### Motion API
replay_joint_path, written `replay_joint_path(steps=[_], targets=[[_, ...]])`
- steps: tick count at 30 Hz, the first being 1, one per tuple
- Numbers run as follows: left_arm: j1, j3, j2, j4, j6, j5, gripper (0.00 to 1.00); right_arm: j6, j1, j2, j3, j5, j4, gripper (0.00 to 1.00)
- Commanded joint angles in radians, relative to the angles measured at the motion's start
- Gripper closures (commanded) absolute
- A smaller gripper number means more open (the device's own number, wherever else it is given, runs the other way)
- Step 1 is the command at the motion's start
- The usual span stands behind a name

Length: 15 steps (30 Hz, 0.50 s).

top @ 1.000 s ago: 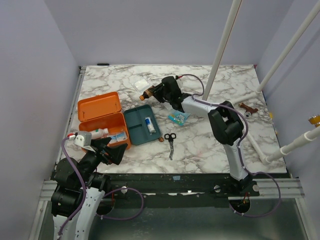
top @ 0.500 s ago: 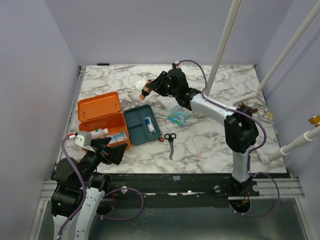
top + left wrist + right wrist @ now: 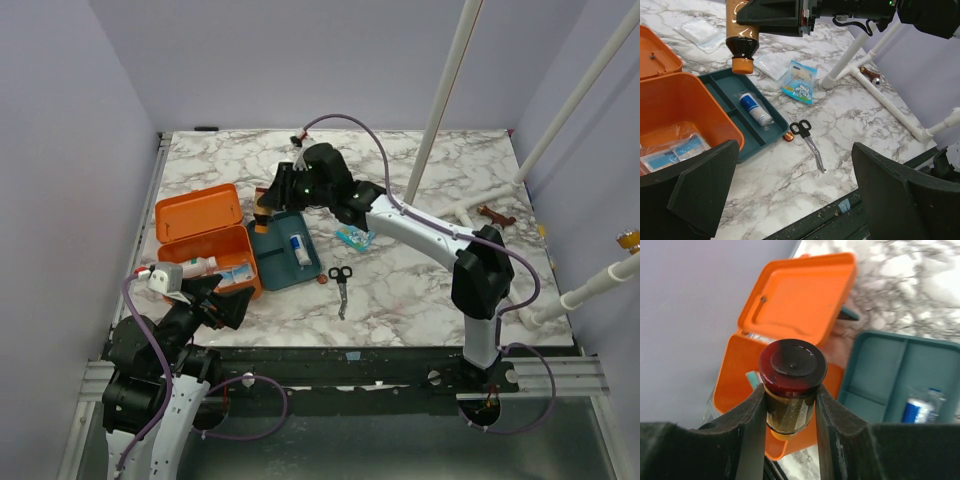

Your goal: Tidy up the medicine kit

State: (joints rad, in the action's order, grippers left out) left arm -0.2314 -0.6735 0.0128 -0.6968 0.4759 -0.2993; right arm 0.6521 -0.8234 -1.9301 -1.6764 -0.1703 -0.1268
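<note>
Marble-patterned worktop (image 3: 420,290) runs between pale lilac walls, with white pipes leaning across its right side. The medicine kit (image 3: 212,262) sits on the left half of the worktop. Its orange lid is thrown open and lies flat behind the base, which holds flat blue-and-white packets (image 3: 675,150). A dark teal tray (image 3: 272,258) lies against the kit's right side, and a small white-and-blue tube (image 3: 299,249) lies in one of its compartments.

The right gripper (image 3: 790,392) reaches in from the right. Its fingers (image 3: 752,425) pinch a brown bottle (image 3: 742,30) by its sides. The bottle is held in the air upside down, orange cap (image 3: 742,64) pointing down, over the far end of the tray and close to the kit.

The left gripper (image 3: 222,303) hangs near the front edge, just in front of the kit. Its fingers (image 3: 705,185) are spread wide with nothing between them.

Black-handled scissors (image 3: 341,283) lie on the worktop to the right of the tray, with a small loose orange cap (image 3: 322,279) just beside their handles. A blue-and-white sachet (image 3: 357,237) lies farther back, and two clear flat packets (image 3: 699,34) rest near the far side.
</note>
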Motion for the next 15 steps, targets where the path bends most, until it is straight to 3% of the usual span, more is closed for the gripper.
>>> replay_joint_path(steps=[1,5,15], targets=[[-0.003,-0.007,-0.044,-0.003,-0.002,0.014,0.02,-0.084,-0.062,-0.011,-0.068,-0.064,-0.055,0.9],[-0.004,-0.005,-0.053,0.006,-0.005,-0.001,0.02,-0.107,-0.117,-0.074,-0.133,-0.091,-0.101,0.9],[-0.003,-0.003,-0.063,0.008,-0.006,-0.006,0.02,-0.125,-0.201,-0.247,-0.328,0.015,-0.282,0.89]])
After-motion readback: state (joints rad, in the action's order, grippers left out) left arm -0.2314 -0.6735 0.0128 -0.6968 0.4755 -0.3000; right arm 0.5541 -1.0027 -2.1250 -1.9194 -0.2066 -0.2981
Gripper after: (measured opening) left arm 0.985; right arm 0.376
